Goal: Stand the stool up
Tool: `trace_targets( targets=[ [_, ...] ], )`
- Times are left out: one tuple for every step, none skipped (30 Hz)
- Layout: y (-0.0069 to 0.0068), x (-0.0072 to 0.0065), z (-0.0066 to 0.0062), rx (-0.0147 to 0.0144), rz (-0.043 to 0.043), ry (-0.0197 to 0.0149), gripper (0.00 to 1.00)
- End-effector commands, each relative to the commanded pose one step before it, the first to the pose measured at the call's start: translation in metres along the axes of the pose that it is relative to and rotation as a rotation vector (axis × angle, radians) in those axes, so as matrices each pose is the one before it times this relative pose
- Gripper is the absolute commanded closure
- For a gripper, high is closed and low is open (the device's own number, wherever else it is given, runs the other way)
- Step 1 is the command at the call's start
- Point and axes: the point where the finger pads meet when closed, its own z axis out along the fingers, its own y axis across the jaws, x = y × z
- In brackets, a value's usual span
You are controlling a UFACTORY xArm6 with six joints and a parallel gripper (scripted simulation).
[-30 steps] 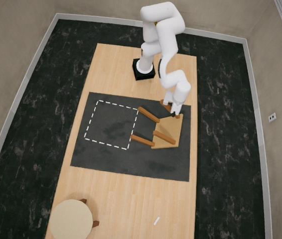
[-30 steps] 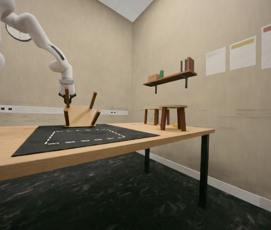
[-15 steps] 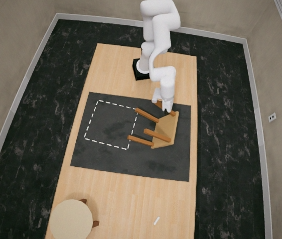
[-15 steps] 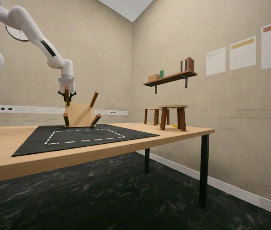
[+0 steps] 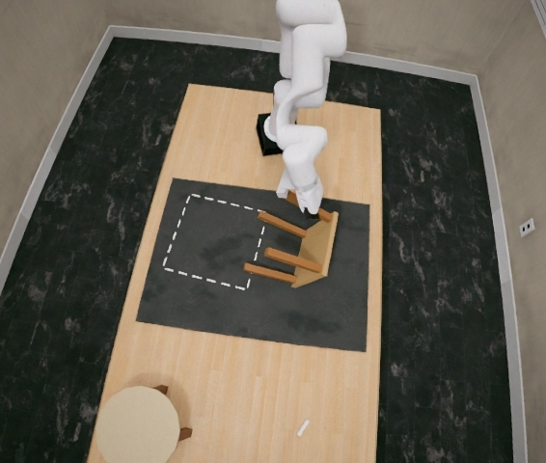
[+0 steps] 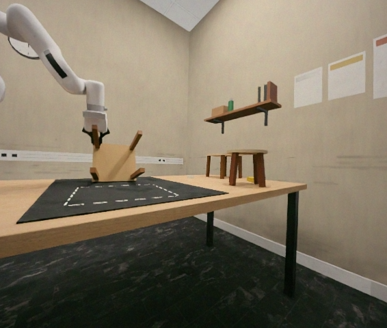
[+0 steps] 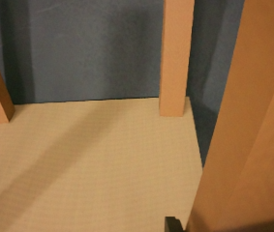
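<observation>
Jaws gripping stool leg, dark mat, beige walls

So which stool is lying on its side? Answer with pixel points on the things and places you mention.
The stool with the square seat [image 5: 319,244] [image 6: 114,162] [image 7: 88,159], on the dark mat [image 5: 188,309] [image 6: 45,208] [image 7: 78,48]. The gripper [image 5: 312,214] [image 6: 96,140] [image 7: 228,226] holds it by a leg. The other two stools [image 5: 138,423] [image 6: 247,152] [image 6: 215,155] stand on their feet.

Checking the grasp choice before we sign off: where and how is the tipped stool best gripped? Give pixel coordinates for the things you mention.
Probably an upper leg near the seat, from above: the stool [image 5: 319,244] [image 6: 114,162] [image 7: 88,164] stands on its seat's edge, so that slim bar sits high, with faces fingers could straddle.
</observation>
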Motion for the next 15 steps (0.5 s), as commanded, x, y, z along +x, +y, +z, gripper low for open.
trace_targets(
  targets=[
    [-0.00159, 0.00648, -0.00366, -0.00253, -0.00126, -0.04188, 0.75],
    [-0.00013, 0.0017, -0.00065, -0.00032, 0.00035, -0.00852, 0.75],
    [-0.0001, 0.00169, -0.00056, -0.00062, 0.00043, -0.00789, 0.75],
    [-0.00012, 0.00156, -0.00057, -0.00031, 0.00033, -0.00778, 0.75],
    [-0.00011, 0.00154, -0.00056, -0.00042, 0.00036, -0.00751, 0.75],
    [-0.0001, 0.00152, -0.00055, -0.0005, 0.00038, -0.00725, 0.75],
    [-0.00012, 0.0014, -0.00055, -0.00025, 0.00029, -0.0071, 0.75],
    [0.0, 0.0, 0.0, 0.0, 0.0, 0.0, 0.75],
    [0.0, 0.0, 0.0, 0.0, 0.0, 0.0, 0.75],
    [-0.00009, 0.00136, -0.00049, -0.00039, 0.00032, -0.00659, 0.75],
    [-0.00008, 0.00131, -0.00044, -0.00045, 0.00033, -0.00617, 0.75],
    [-0.00009, 0.00121, -0.00044, -0.00026, 0.00026, -0.00599, 0.75],
    [-0.0001, 0.00113, -0.00044, -0.00013, 0.00021, -0.00578, 0.75],
    [-0.00006, 0.00117, -0.0004, -0.0005, 0.00033, -0.00542, 0.75],
    [-0.00007, 0.00108, -0.0004, -0.00034, 0.00026, -0.00522, 0.75]
  ],
)
